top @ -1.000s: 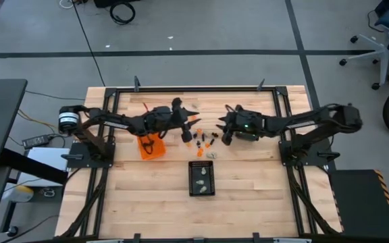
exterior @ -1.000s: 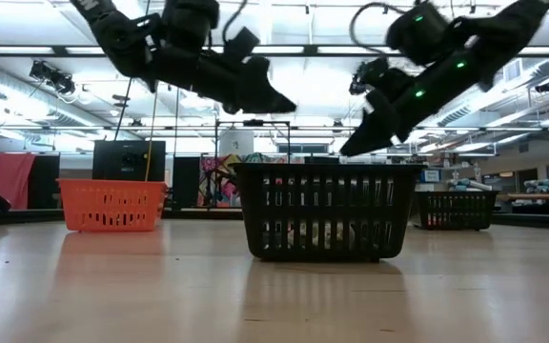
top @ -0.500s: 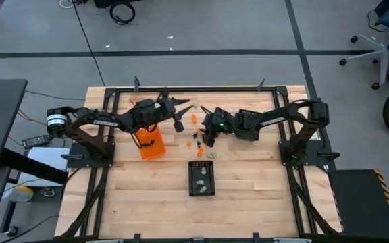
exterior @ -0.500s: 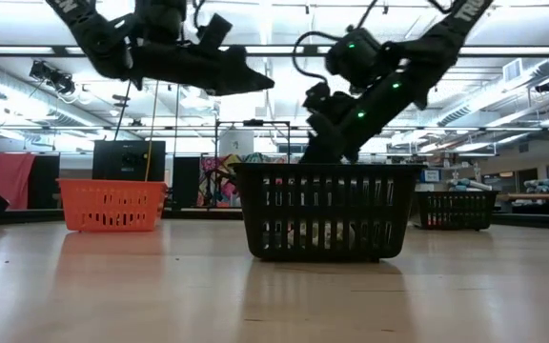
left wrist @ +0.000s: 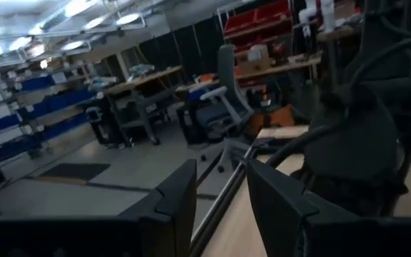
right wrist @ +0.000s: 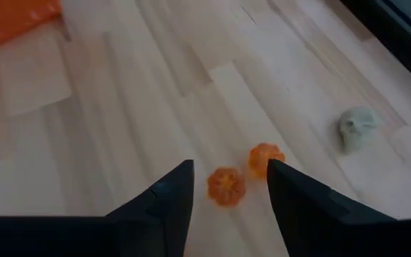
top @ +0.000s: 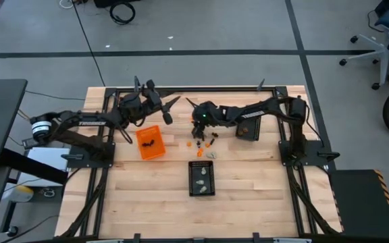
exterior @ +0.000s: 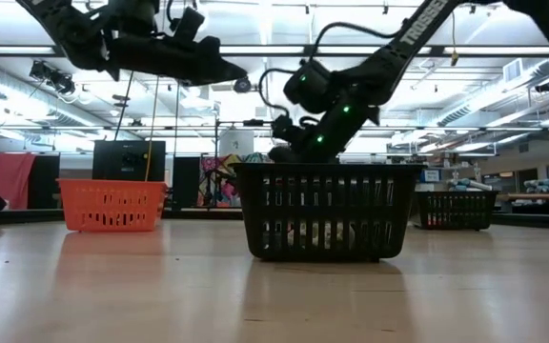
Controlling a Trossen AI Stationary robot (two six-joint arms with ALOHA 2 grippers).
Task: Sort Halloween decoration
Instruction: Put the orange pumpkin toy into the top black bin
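bare table [right wrist: 120, 107] around orange pieces [right wrist: 226, 186]

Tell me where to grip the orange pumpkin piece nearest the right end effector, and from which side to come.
Grip the nearer orange pumpkin piece across its round ribbed body, coming straight down from above. It sits alone on the bare wooden table, apart from the second orange piece, and the open right end effector is still above and short of it.

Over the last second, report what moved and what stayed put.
The left pincer drew back toward the table's far left, open and empty. The right pincer reached leftward and came down, open, over two orange pieces. The orange bin and the black mesh bin stayed put.
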